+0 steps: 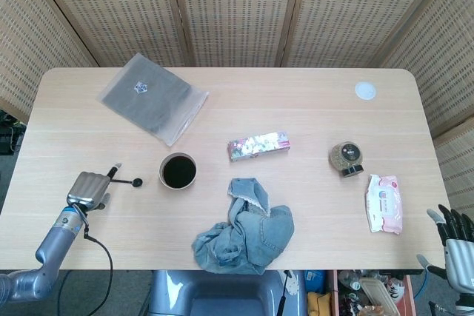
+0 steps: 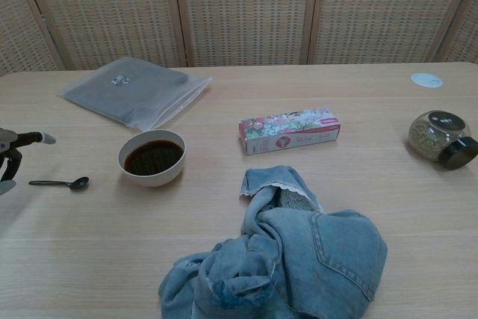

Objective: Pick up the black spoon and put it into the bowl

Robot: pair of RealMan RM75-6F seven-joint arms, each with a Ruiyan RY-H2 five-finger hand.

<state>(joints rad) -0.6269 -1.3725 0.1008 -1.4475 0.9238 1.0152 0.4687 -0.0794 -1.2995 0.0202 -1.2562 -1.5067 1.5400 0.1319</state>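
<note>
The black spoon (image 1: pixel 127 181) (image 2: pixel 61 182) lies flat on the table, just left of the bowl, with its scoop end toward the bowl. The white bowl (image 1: pixel 178 171) (image 2: pixel 151 157) holds dark liquid. My left hand (image 1: pixel 89 189) (image 2: pixel 10 153) is at the handle end of the spoon, one finger stretched out above it. In the chest view a small gap shows between the hand and the handle tip, and nothing sits in the hand. My right hand (image 1: pixel 452 246) hangs off the table's front right corner with fingers spread and empty.
Crumpled jeans (image 1: pixel 245 229) lie in front of the bowl to its right. A flowered box (image 1: pixel 258 145), a tipped jar (image 1: pixel 346 158), a wipes pack (image 1: pixel 385 203), a grey zip bag (image 1: pixel 152 98) and a white lid (image 1: pixel 364 91) are spread over the table.
</note>
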